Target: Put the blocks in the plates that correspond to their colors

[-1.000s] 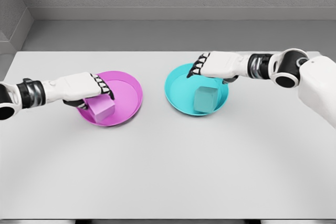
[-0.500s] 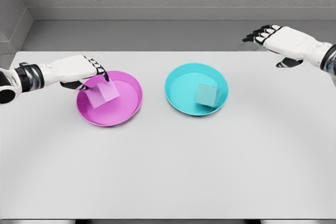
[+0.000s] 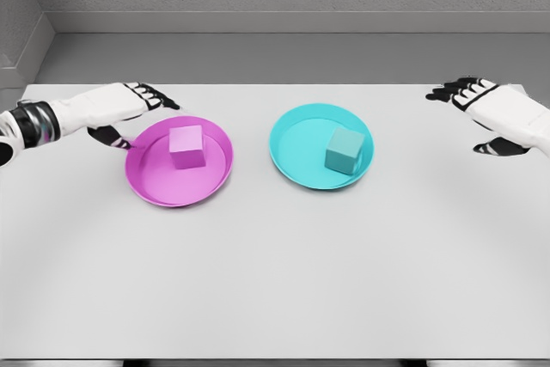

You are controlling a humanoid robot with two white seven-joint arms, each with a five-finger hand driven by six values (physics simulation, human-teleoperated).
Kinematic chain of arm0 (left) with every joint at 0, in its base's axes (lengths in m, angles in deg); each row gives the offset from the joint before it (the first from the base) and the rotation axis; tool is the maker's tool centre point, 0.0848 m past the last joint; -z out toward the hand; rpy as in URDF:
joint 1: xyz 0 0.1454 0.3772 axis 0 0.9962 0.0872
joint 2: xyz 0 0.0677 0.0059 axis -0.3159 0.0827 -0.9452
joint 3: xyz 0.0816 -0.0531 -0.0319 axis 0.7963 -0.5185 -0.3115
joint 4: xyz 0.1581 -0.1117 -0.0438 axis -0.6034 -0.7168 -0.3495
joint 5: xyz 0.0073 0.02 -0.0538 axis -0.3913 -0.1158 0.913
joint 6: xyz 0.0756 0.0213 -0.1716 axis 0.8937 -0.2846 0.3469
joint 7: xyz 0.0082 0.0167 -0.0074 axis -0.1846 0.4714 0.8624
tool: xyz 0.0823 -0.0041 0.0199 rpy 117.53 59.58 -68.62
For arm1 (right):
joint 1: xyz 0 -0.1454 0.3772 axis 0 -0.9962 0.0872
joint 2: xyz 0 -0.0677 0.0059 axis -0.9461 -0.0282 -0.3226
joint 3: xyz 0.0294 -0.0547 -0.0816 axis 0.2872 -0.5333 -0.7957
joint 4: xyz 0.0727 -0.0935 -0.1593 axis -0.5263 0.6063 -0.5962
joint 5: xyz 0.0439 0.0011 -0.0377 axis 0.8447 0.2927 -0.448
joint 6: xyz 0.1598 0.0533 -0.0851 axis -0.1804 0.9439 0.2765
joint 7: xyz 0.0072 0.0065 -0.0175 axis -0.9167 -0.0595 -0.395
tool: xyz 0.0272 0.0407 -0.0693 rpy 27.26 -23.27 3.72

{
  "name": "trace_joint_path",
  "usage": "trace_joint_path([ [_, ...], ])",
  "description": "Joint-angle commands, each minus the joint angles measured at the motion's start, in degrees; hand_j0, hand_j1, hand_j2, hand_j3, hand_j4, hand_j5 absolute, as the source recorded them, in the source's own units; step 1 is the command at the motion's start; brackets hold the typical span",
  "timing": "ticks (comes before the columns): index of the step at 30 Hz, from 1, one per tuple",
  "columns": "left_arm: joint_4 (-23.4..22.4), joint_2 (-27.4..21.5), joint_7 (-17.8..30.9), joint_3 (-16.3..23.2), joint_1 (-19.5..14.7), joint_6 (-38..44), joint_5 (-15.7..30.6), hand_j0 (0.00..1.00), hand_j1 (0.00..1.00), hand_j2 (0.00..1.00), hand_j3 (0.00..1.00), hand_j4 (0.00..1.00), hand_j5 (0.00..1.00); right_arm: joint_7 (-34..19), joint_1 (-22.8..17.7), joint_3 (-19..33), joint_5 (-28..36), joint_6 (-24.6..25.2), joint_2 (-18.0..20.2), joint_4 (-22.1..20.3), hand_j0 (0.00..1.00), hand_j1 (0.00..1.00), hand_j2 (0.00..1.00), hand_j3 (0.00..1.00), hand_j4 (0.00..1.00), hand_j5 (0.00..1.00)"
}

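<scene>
My left hand (image 3: 120, 105) hovers just beyond the far-left rim of the round magenta plate (image 3: 215, 174), fingers loose, holding nothing. My right hand (image 3: 494, 109), likewise slack and empty, sits well to the right of the round cyan plate (image 3: 288, 156). The magenta cube (image 3: 186, 146) rests inside its plate; the cyan cube (image 3: 344, 150) inside its own. I judge sorting complete; only pulling both arms back is left.

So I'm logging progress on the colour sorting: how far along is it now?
Looks essentially done. The pink block sits inside the pink plate, and the teal block sits inside the teal plate. Nothing is in hand: the left hand and the right hand are both open and clear of the plates. No loose blocks show on the table.
</scene>
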Motion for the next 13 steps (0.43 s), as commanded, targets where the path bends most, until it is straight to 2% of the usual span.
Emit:
trace_joint_path([
  [1, 0.14, -3.72, -0.09, -1.07, 0.09, 0.07, 3.04, 1.00, 1.00, 1.00, 1.00, 1.00, 1.00, 0.04, -0.26, 1.80, 0.96, 0.12, -0.17, -1.30, 1.00, 1.00, 1.00, 1.00, 1.00, 1.00],
  [4, 0.40, -8.38, 0.00, -2.12, 0.53, 0.07, 4.79, 1.00, 1.00, 1.00, 1.00, 1.00, 1.00, -0.05, -3.51, 4.61, 0.96, 0.12, -2.19, -2.44, 1.00, 1.00, 1.00, 1.00, 1.00, 1.00],
  [7, 0.23, -12.51, 0.00, -2.21, 1.49, 0.07, 5.41, 1.00, 1.00, 1.00, 1.00, 1.00, 1.00, -0.13, -4.57, 4.79, 0.96, 0.12, -2.72, -2.36, 1.00, 1.00, 1.00, 1.00, 1.00, 1.00],
  [13, 0.14, -12.96, 0.17, -2.30, 1.58, 0.07, 5.41, 1.00, 1.00, 1.00, 1.00, 1.00, 1.00, -0.31, -4.75, 4.79, 0.79, 0.12, -3.07, -2.18, 1.00, 1.00, 1.00, 1.00, 1.00, 1.00],
])
